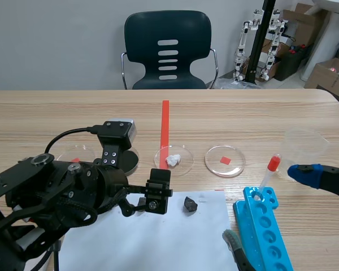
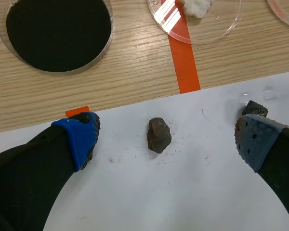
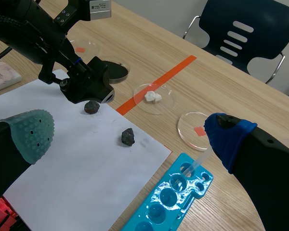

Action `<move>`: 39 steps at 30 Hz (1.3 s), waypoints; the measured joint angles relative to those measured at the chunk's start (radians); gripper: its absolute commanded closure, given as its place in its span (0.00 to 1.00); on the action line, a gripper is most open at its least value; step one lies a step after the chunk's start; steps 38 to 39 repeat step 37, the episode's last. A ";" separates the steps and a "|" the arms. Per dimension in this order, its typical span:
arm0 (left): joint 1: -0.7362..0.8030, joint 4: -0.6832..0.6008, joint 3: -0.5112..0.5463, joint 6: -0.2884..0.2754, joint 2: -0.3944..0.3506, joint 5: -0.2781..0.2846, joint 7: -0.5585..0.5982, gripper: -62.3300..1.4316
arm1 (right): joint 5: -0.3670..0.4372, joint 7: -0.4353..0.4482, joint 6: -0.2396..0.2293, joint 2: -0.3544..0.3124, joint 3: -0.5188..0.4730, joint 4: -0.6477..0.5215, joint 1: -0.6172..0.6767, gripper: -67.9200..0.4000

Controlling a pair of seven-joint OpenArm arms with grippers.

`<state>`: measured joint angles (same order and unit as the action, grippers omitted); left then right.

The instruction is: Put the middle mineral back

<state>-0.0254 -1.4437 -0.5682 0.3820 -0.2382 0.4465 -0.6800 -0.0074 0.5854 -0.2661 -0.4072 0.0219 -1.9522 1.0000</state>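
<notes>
A brown mineral (image 2: 159,135) lies on the white paper (image 2: 183,192) between the fingers of my left gripper (image 2: 167,144), which is open and hangs just above it. The same mineral (image 3: 92,107) shows under that gripper in the right wrist view. A darker mineral (image 1: 190,204) lies to its right on the paper, beside the left gripper's right fingertip (image 2: 253,137). A white mineral (image 1: 173,160) sits in a clear dish (image 1: 183,152) on the red tape. My right gripper (image 3: 130,134) is open, above the blue rack.
A dish of black powder (image 2: 58,33) stands ahead of the left gripper. An empty dish (image 1: 225,161), a clear cup (image 1: 306,145) and a blue tube rack (image 1: 265,226) with a red-capped dropper (image 1: 269,175) stand at the right. A chair (image 1: 168,51) is behind the table.
</notes>
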 measured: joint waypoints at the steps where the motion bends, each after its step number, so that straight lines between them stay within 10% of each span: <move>1: 0.000 0.000 0.000 0.000 0.000 0.000 0.000 0.06 | 0.000 0.000 0.000 0.000 0.000 0.000 0.000 0.00; 39: 0.000 0.000 0.000 0.000 0.000 -0.019 0.000 0.06 | 0.000 0.000 0.000 0.000 0.000 0.000 0.000 0.00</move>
